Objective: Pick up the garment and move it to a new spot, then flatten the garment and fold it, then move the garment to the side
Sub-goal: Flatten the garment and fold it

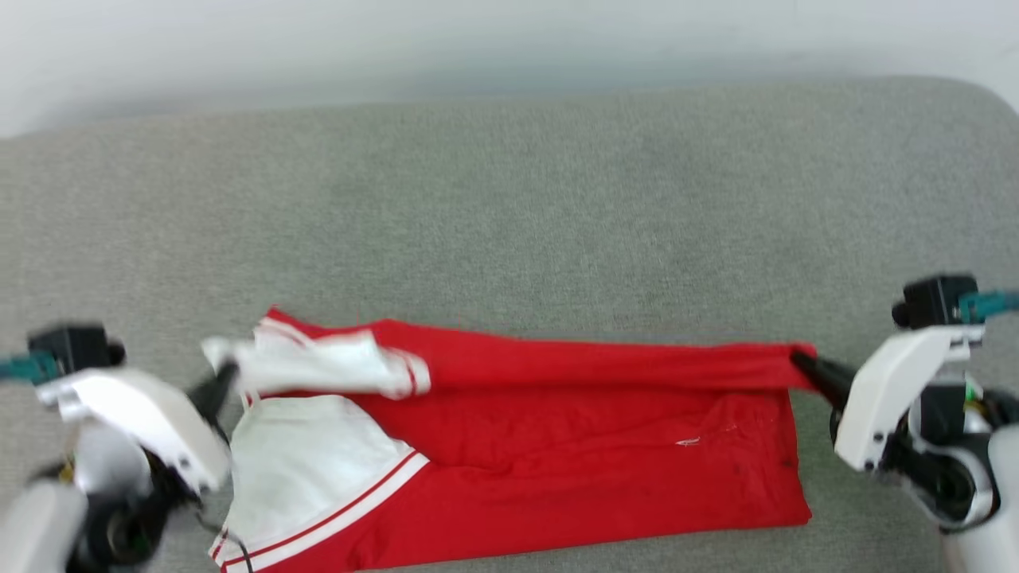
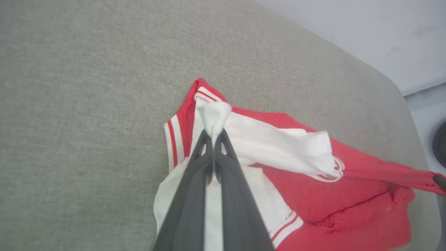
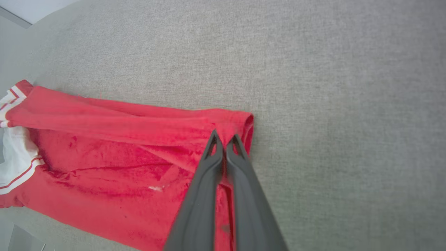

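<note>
**Head view.** The bright red jersey-style garment with white sleeves and red-and-white striped trim (image 1: 597, 446) lies spread at 6 o'clock on the grey fabric-covered worktop (image 1: 509, 199). Its 12 o'clock edge is raised into a taut ridge between your two arms.

**Grips.** Your left end effector (image 1: 225, 376), at the garment's 9 o'clock, is closed on a small pinch of white cloth. Your right end effector (image 1: 802, 364), at 3 o'clock, is closed on the red hem corner (image 3: 244, 120).

**Risks, as judged.** The left pinch looks shallow, so if you pull wider it may slip free, or drag the sleeve rather than the body. Unequal travel of the arms would skew the crease. The loose white sleeve (image 1: 318, 362) drooping over the ridge near 10 o'clock may bunch underneath.

**Surroundings.** A pale wall (image 1: 509, 40) stands beyond 12 o'clock. In the left wrist view, a dark round object (image 2: 440, 146) sits past the worktop's rounded edge. Neither lies in the fold's path.
</note>
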{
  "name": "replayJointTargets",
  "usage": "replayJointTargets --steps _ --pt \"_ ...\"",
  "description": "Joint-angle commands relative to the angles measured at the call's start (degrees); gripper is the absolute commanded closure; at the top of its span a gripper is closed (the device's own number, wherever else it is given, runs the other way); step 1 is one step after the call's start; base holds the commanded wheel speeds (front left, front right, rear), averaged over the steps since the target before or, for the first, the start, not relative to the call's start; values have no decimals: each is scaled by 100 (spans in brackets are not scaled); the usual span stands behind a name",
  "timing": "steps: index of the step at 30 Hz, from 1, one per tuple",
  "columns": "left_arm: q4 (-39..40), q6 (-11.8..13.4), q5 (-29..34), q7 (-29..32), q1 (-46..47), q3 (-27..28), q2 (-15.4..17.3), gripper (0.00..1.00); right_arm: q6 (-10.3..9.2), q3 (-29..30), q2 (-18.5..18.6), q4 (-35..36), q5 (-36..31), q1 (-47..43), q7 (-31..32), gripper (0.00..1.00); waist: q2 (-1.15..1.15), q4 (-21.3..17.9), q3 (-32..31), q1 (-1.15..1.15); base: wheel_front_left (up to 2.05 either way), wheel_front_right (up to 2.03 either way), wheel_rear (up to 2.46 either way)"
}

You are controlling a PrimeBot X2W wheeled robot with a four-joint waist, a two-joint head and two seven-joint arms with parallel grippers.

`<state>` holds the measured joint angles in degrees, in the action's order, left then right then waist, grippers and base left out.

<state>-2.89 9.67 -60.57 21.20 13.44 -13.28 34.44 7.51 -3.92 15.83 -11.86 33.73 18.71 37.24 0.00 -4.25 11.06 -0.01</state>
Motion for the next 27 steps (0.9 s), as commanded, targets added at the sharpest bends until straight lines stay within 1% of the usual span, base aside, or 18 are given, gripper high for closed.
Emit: replayJointTargets --steps 1,3,8,9,10,11,12,14,17,19,22,25,27 --pt "116 56 -73 -55 -330 -5 -66 100 -3 93 -71 12 24 -235 -73 100 0 55 -157 1 0 0 0" --pt "206 113 -100 -59 -697 -47 -83 100 -4 185 -127 -23 18 -475 -104 100 0 63 -214 1 0 0 0" --pt "231 216 -259 -113 -1346 -142 -302 100 -3 237 -278 -167 14 -871 -261 100 0 57 -313 1 0 0 0" --pt "183 230 -293 -113 -1427 -169 -357 100 -3 231 -305 -216 34 -937 -293 80 0 49 -323 1 0 0 0" --pt "129 233 -333 -93 -1496 -200 -410 93 -3 219 -301 -257 -5 -996 -344 54 0 46 -330 1 0 0 0" --pt "56 218 -347 -107 -1532 -217 -451 52 -3 190 -305 -289 -38 -1044 -410 0 0 48 -335 1 0 0 0" --pt "-19 190 -338 -160 -1553 -230 -494 0 -3 162 -361 -346 11 -1094 -459 0 0 47 -342 1 0 0 0" --pt "-153 147 -267 -294 -1579 -260 -564 0 -3 100 -353 -433 -51 -1174 -601 0 0 47 -369 1 0 0 0" --pt "-268 143 -72 -720 -1526 -223 -694 0 -3 58 -378 -454 -102 -1281 -952 0 0 57 -436 1 0 0 0" --pt "-285 131 96 -1045 -1473 -212 -764 0 -3 44 -385 -373 -116 -1366 -1182 0 0 56 -499 1 0 0 0" --pt "-193 182 343 -1573 -1395 -141 -888 0 -3 58 -332 -106 -158 -1468 -1437 0 0 46 -605 1 0 0 0" --pt "48 230 598 -1954 -1329 -142 -927 0 -4 189 -249 253 -143 -1567 -1480 0 0 29 -692 1 0 0 0" --pt "229 240 793 -2123 -1276 -196 -922 0 -3 357 -207 451 -137 -1619 -1349 0 0 25 -734 1 0 0 0"
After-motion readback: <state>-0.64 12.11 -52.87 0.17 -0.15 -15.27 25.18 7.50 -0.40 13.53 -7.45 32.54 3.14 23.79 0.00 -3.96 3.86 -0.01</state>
